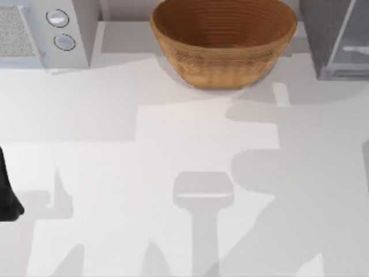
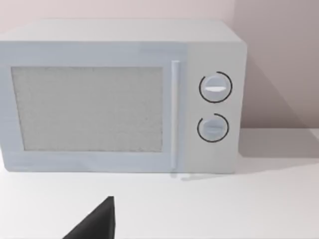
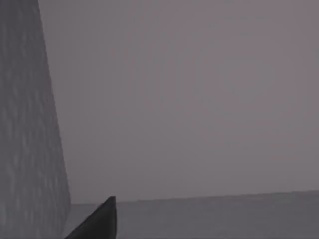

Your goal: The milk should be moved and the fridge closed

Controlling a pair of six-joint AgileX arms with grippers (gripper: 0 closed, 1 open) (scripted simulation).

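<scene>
— White worktop (image 1: 115, 173) here. Back right corner?
— Grey fridge (image 1: 331, 37), pale door panel swung out. No telling about milk.
— Middle back?
— Brown basket (image 1: 223, 40). White microwave (image 2: 119, 94) back left, two knobs.
— Left gripper (image 2: 97, 221)?
— Facing microwave. Open or clenched, cannot tell. Right gripper (image 3: 99, 221) beside grey wall, same.

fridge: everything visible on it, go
The fridge is a grey speckled box at the table's far right corner, cut by the top view's edge. Its pale, glassy, light-framed door panel stands angled off the body, so it looks open. The woven basket sits beside it, apart. The right wrist view shows a grey speckled wall close up.
</scene>
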